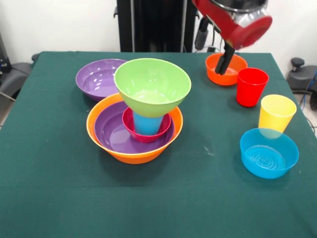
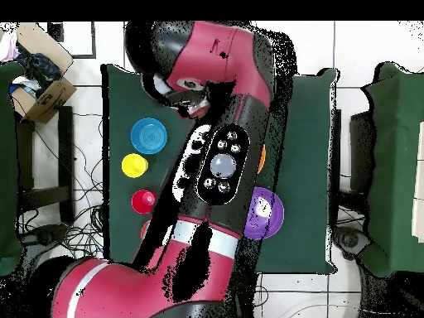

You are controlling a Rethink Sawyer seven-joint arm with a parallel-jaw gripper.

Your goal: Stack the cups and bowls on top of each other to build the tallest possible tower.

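The tower (image 1: 134,126) stands left of centre. Its base is the large orange bowl (image 1: 99,130), which holds a purple bowl (image 1: 110,130), then the small pink-red bowl (image 1: 130,128). The blue cup (image 1: 147,123) stands in that bowl, and the lime green bowl (image 1: 152,85) sits on the cup. My gripper (image 1: 224,62) hangs high in front of the small orange bowl (image 1: 235,74) at the back right. The red cup (image 1: 251,86), yellow cup (image 1: 276,112) and small blue bowl (image 1: 269,152) stand on the right. In the overhead view the arm hides the tower.
The second purple bowl (image 1: 96,78) sits behind the tower on the left and also shows in the overhead view (image 2: 269,211). The green table (image 1: 49,188) ends close to the right of the yellow cup. A cardboard box (image 2: 37,83) lies off the table.
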